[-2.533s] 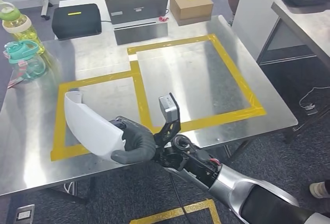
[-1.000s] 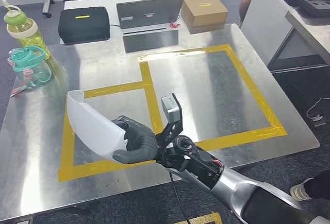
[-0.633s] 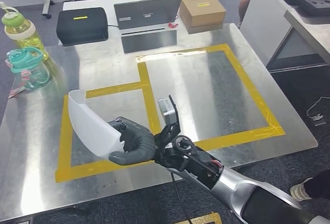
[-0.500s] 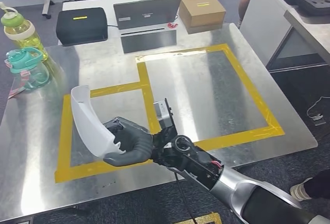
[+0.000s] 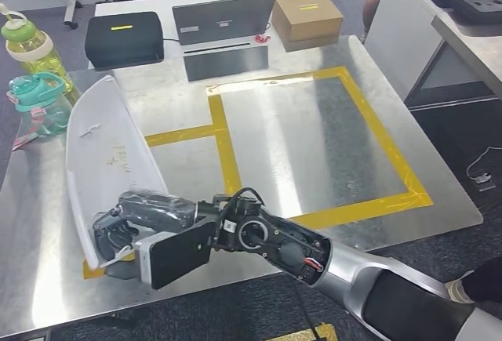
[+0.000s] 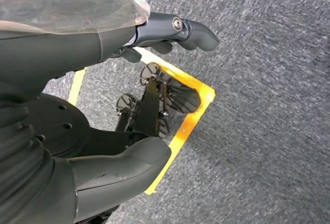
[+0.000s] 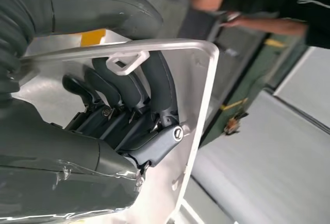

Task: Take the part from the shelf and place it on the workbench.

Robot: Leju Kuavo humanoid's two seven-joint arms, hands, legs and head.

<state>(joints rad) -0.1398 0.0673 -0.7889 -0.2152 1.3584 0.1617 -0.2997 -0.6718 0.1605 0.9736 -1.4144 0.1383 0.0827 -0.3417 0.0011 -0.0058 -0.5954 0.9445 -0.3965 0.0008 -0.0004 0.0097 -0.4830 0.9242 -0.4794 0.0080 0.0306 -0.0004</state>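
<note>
The big white part point(image 5: 107, 153) is over the left side of the shiny counter point(image 5: 332, 145), above the yellow tape point(image 5: 227, 157). My right robot hand point(image 5: 115, 235) holds its near end tight. My left robot hand point(image 6: 128, 105) holds nothing, fingers apart.

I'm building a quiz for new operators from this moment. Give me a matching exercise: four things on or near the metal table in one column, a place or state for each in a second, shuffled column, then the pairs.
Things:
1. white part
2. cardboard box
3. teal bottle
4. left hand

Places or states:
A. hanging over grey carpet, holding nothing
B. gripped at its near end by the right hand
C. standing at the workbench's left edge
D. beyond the workbench's far edge, beside the laptop

Pairs: 1-B, 2-D, 3-C, 4-A
</note>
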